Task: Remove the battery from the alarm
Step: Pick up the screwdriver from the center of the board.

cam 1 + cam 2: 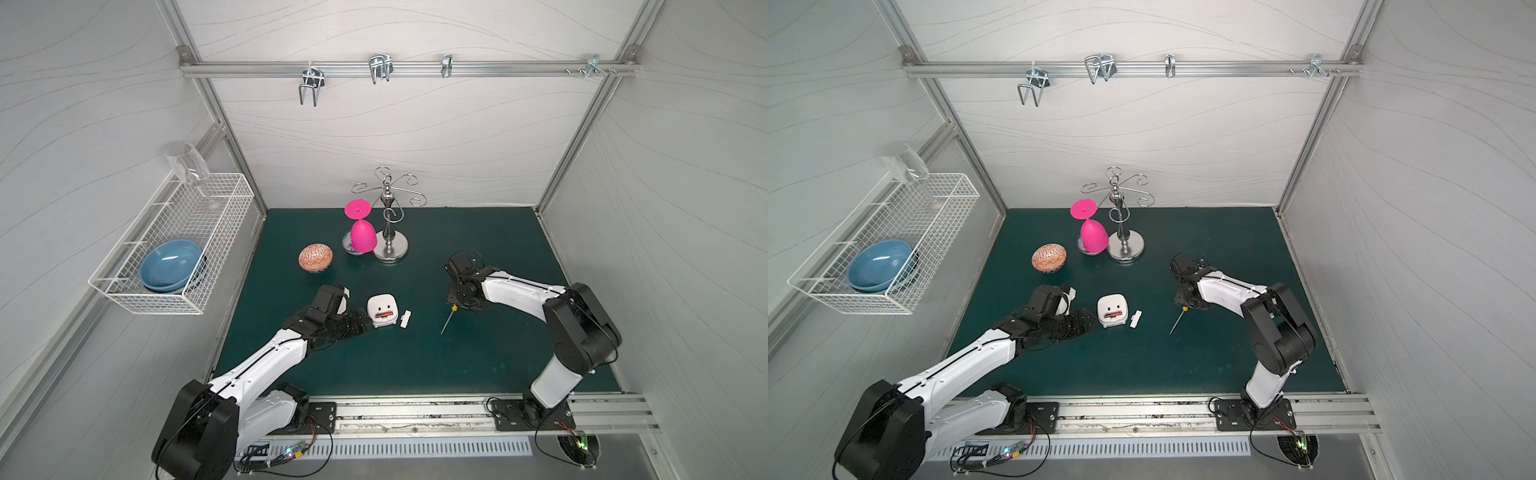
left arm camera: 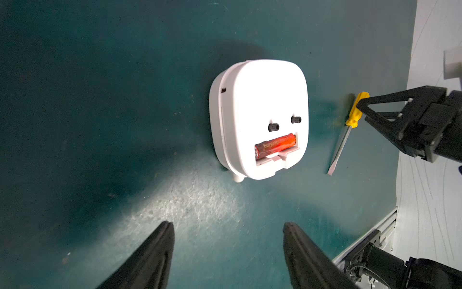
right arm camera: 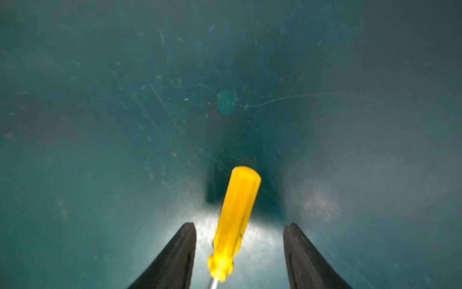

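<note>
While the battery (image 2: 275,147) sits in its uncovered slot, the alarm (image 2: 260,100) lies back-up on the tabletop (image 2: 100,100), with its small white cover (image 1: 406,318) just beside it. My left claw (image 2: 227,225) hovers near the alarm, spread and empty. Farther from the alarm, my right claw (image 3: 240,225) is spread either side of the screwdriver (image 3: 236,215) handle, not touching it. I judge tool pickup is in hand; next calls for pinching squarely, then levering the battery's end.
</note>
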`<state>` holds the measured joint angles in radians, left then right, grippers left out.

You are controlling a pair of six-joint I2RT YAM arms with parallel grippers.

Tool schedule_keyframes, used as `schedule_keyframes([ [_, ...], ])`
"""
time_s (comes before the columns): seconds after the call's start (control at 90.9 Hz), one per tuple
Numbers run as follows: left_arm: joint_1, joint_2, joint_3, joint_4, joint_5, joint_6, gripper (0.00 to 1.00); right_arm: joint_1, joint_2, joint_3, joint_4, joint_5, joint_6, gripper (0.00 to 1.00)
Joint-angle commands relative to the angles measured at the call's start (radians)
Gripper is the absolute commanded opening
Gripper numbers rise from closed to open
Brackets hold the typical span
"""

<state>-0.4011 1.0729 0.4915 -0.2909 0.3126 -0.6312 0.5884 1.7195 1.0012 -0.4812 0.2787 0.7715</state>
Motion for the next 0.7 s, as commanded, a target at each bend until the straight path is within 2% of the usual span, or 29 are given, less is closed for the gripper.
schedule_keyframes([
  [0.0,0.004,-0.015,0.013,0.006,0.021,0.031,0.72,-0.006,0.041,0.021,-0.003,-0.031,0.017,0.49],
  [0.154,-0.021,-0.053,0.012,0.034,0.053,0.063,0.71,-0.006,0.021,0.011,-0.001,-0.060,0.028,0.27],
  [0.275,-0.098,-0.086,0.019,0.096,0.073,0.089,0.72,0.003,-0.096,-0.005,-0.002,-0.061,0.004,0.12],
  [0.462,-0.227,-0.041,0.075,0.236,0.121,0.108,0.77,0.034,-0.338,-0.072,0.002,-0.109,-0.015,0.07],
  [0.539,-0.293,0.027,0.123,0.287,0.117,0.114,0.79,0.062,-0.418,-0.088,-0.004,-0.123,0.005,0.07],
  [0.693,-0.383,0.193,0.234,0.355,0.122,0.115,0.81,0.145,-0.520,-0.081,-0.047,-0.057,0.063,0.07],
])
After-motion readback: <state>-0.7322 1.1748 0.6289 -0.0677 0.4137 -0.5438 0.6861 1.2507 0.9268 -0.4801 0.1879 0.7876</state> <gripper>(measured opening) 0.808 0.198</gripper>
